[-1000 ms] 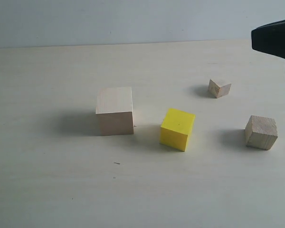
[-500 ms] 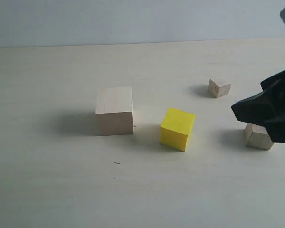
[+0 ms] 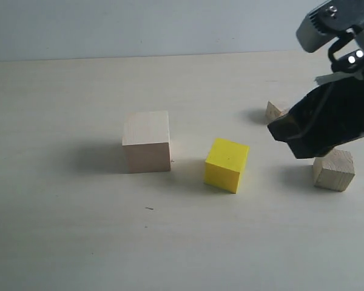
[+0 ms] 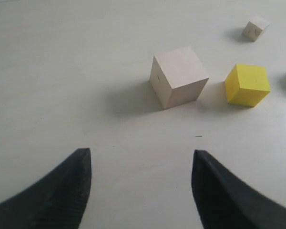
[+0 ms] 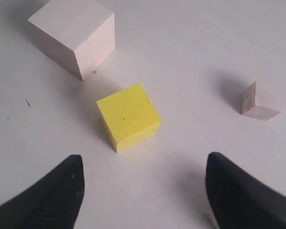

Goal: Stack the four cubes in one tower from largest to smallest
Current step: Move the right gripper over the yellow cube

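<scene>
The large pale wooden cube (image 3: 147, 140) stands left of centre on the table. The bright yellow cube (image 3: 227, 164) sits to its right, a little nearer. My right gripper (image 3: 298, 137) hovers just right of the yellow cube and covers part of the medium grainy wooden cube (image 3: 335, 171) and part of the small wooden cube (image 3: 273, 110). In the right wrist view the gripper (image 5: 143, 164) is open, with the yellow cube (image 5: 128, 117) just ahead of its fingers. My left gripper (image 4: 140, 157) is open over bare table, well short of the large cube (image 4: 178, 76).
A pale tabletop (image 3: 79, 242) runs back to a light wall. The cubes stand apart from one another. A small dark speck (image 3: 148, 208) lies in front of the large cube.
My right gripper has come down from the upper right corner and moved left, now covering parts of the medium and small cubes. No cube has moved.
</scene>
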`<control>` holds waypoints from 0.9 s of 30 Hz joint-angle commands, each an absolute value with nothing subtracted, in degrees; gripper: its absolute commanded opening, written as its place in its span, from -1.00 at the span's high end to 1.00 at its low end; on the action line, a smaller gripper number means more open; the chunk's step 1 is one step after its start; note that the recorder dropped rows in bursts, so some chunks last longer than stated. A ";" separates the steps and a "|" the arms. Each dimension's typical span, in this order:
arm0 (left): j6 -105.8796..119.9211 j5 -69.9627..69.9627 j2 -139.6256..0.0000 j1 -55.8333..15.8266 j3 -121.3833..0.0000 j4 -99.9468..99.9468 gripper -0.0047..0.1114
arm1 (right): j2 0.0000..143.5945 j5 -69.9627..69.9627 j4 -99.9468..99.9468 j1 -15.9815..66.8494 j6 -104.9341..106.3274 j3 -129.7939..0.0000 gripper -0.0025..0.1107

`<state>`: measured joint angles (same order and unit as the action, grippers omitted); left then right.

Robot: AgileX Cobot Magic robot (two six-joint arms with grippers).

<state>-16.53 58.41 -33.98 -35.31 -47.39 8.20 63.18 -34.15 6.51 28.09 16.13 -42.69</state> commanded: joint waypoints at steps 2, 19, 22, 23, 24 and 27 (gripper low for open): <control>-16.30 56.56 -34.03 -35.24 -47.12 9.43 -0.12 | 71.00 -28.37 5.83 28.29 16.52 -43.25 -0.35; -16.30 55.92 -34.03 -35.24 -47.12 9.83 -0.12 | 84.89 -25.98 10.56 28.29 17.93 -49.73 -0.42; -16.30 55.50 -34.03 -35.24 -47.12 9.83 -0.12 | 86.56 -31.00 9.19 28.29 17.93 -54.72 -0.42; -16.30 55.50 -34.03 -35.24 -47.12 9.83 -0.12 | 87.07 -32.71 8.40 28.29 17.93 -56.66 -0.42; -16.30 55.50 -34.03 -35.24 -47.12 9.83 -0.12 | 87.72 -34.87 7.66 28.29 17.93 -58.57 -0.42; -16.30 55.50 -34.03 -35.24 -47.12 9.83 -0.12 | 89.89 -40.86 6.60 28.29 18.03 -63.77 -0.42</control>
